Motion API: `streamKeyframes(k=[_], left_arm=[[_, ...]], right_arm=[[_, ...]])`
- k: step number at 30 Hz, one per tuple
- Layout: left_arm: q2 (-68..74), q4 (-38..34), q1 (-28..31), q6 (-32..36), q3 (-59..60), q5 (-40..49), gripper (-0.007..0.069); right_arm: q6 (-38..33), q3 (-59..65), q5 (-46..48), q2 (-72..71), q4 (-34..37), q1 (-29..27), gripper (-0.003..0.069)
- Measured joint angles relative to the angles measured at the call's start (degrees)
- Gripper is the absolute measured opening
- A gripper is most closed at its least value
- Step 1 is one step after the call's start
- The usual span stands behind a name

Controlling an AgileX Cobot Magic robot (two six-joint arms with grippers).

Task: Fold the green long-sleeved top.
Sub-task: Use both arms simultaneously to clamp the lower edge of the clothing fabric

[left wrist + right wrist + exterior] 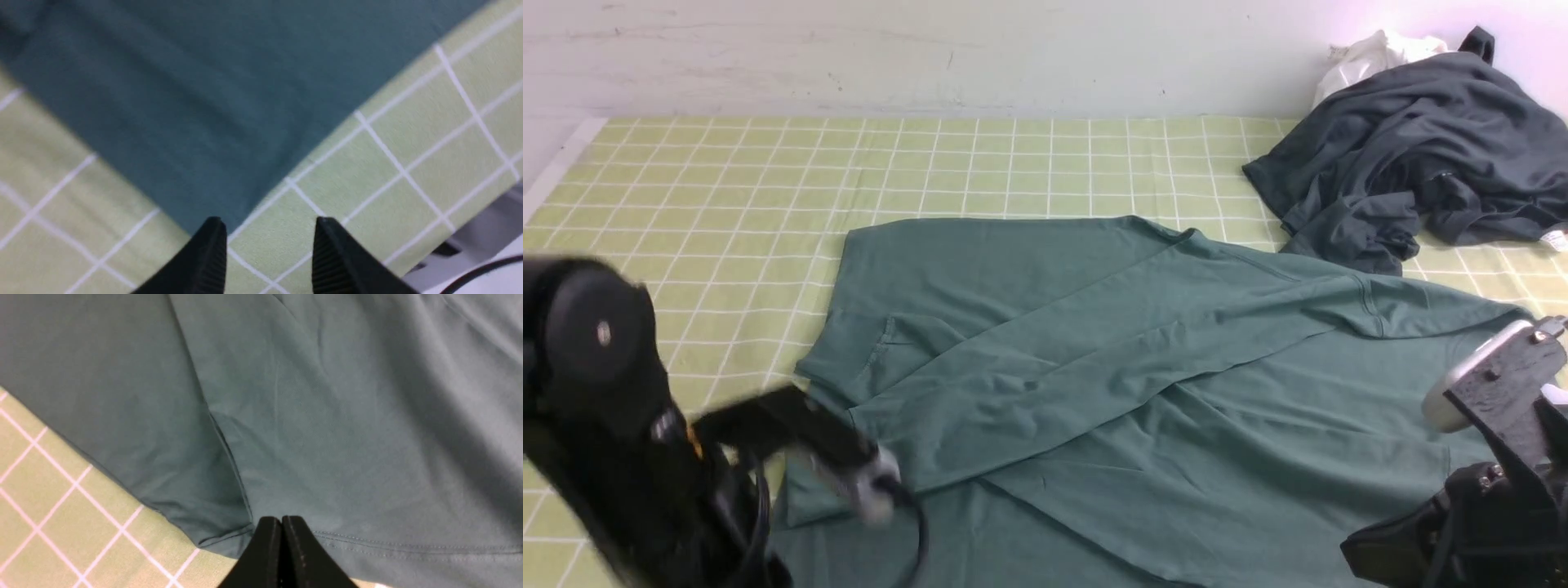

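Top [1094, 367]: green, long-sleeved, spread across frame centre on checked bench [727, 180].
Left gripper [268, 223]: jaws apart, empty, by top's corner.
Right gripper [282, 522]: closed above top; hold unclear.
Tag [1556, 238]: white, on dark garment [1413, 139], unreadable.

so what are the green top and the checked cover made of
Muted teal-green long-sleeved top: soft matte knit, likely cotton jersey; it drapes in gentle creases. Yellow-green checked table cover: thin matte cloth or vinyl, unclear; lies flat.

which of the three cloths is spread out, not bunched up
The green long-sleeved top, spread across the middle; the dark grey garment and white cloth lie crumpled at the far right.
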Motion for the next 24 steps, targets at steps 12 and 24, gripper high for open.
streamKeyframes(k=[12,24], left_arm=[[3.14,1.11,-4.62,20.76,12.53,-19.43,0.0317],[2.83,0.68,-4.76,16.21,10.71,-17.34,-0.0001]], right_arm=[[-1.29,0.0,0.23,-0.24,2.42,0.0,-0.0014],[-2.93,0.0,0.43,-0.24,3.83,0.0,-0.0014]])
